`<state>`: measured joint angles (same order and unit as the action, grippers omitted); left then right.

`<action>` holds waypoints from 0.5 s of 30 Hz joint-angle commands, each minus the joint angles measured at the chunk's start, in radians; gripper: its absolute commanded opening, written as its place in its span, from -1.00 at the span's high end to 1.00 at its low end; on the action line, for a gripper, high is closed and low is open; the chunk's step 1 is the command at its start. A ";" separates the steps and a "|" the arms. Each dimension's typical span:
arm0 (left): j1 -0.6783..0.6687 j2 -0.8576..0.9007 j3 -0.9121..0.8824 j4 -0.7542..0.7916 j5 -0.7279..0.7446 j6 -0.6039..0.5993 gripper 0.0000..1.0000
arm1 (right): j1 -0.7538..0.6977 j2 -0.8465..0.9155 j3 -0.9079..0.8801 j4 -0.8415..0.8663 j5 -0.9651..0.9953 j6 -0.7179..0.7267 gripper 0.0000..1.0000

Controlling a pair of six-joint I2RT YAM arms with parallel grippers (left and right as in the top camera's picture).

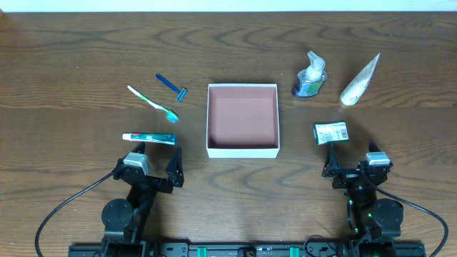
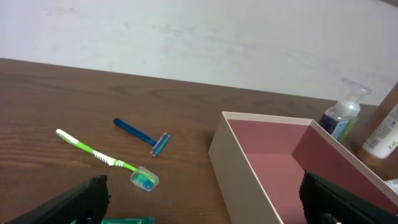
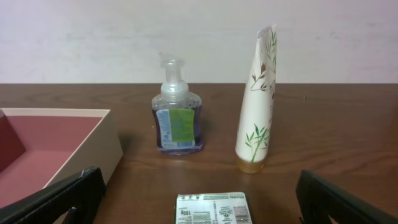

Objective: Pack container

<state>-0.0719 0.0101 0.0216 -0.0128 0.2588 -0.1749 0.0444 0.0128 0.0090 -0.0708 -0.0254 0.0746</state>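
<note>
Sitting empty between a toothbrush (image 1: 152,103) and soap bottle (image 1: 310,77), the container (image 1: 241,118) faces the left gripper (image 1: 157,154) and right gripper (image 1: 351,153), both spread wide, holding nothing.

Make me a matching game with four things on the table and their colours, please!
Things:
1. razor
2. toothbrush
3. container
4. tube

Colours:
A. white walls, pink inside
B. cream-white with leaf drawings
C. blue
D. green and white

Right pairs: 1-C, 2-D, 3-A, 4-B.
</note>
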 commanded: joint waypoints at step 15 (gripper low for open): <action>0.006 -0.005 -0.018 -0.035 0.010 0.014 -0.96 | 0.009 -0.008 -0.004 -0.003 0.011 -0.013 -0.99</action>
<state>-0.0719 0.0101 0.0216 -0.0128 0.2588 -0.1749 0.0444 0.0128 0.0090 -0.0708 -0.0254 0.0746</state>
